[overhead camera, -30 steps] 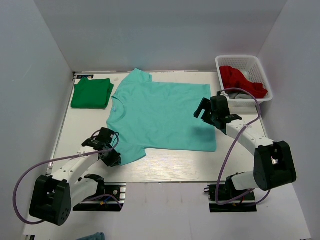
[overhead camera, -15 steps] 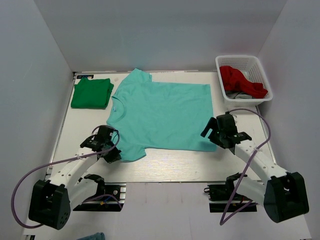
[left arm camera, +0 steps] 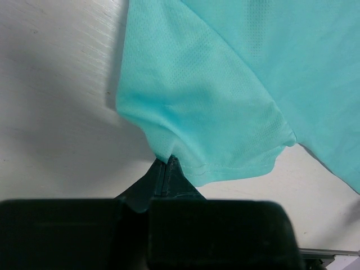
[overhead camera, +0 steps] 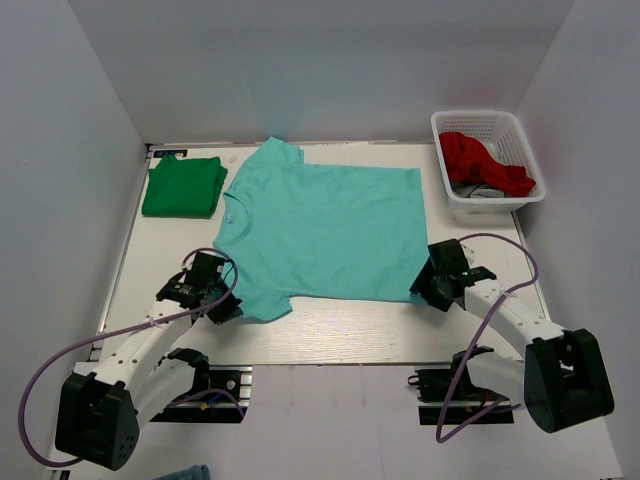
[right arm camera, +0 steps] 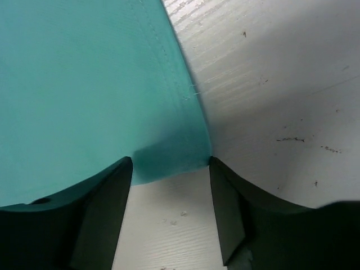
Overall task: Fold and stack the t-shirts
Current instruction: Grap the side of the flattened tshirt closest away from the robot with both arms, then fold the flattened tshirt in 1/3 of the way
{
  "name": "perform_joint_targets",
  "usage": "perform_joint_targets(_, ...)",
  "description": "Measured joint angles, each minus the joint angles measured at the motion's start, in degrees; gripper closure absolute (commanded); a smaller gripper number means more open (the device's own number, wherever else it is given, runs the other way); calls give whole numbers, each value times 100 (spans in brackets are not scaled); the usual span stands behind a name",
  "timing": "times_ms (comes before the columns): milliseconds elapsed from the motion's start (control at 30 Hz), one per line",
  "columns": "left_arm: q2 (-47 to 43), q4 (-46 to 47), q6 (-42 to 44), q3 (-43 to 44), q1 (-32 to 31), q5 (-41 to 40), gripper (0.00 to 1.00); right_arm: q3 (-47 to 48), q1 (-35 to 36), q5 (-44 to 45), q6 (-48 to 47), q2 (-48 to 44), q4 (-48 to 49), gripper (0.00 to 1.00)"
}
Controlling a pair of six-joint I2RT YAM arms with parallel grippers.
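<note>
Where the table (overhead camera: 340,335) meets the left wall, a green shirt (overhead camera: 182,187) lies folded at the far corner, well apart from both arms. Nearer the front, the left gripper (overhead camera: 222,308) sits low at the near sleeve of the teal t-shirt (overhead camera: 325,230). In the left wrist view its two black fingers (left arm camera: 152,183) are pressed together with no gap between them. The stitched hem of the sleeve (left arm camera: 214,140) runs into their tips, so this pincer is closed tight on the sleeve edge.

The t-shirt itself is spread flat across the middle of the table, collar toward the left. Its other sleeve is at the far edge, and its bottom hem runs down the right side.

At the near end of that hem, the right gripper (overhead camera: 428,288) is down at the shirt's corner (right arm camera: 169,157). The right wrist view shows its fingers (right arm camera: 104,208) held wide apart, one on each side, with the corner lying flat on the wood between them. This pincer holds nothing. Whether the fingers touch the fabric cannot be told.

Farthest right, a white basket (overhead camera: 487,122) stands at the far corner of the table, apart from the t-shirt. A red cloth (overhead camera: 480,160) is heaped inside it.
</note>
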Motion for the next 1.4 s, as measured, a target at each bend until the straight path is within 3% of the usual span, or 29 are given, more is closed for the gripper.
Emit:
perform_joint_targets(167,0,33,39,98,0,9,100,-13,0,105,127,214,105,55)
perform_joint_targets(267,4,59,57,256,0,17,100,-15,0,144,166,267,179,84)
perform_joint_targets(300,4,66,74,321,0,17,100,-17,0,151,168,291,201,100)
perform_joint_targets(700,319,442,188,1180,4,9,100,590,0,190,-83,452,52,100)
perform_joint_targets(1400,3613,955,424,4382,107,-1126,100,3287,-341,439,-354,2706,-72,100)
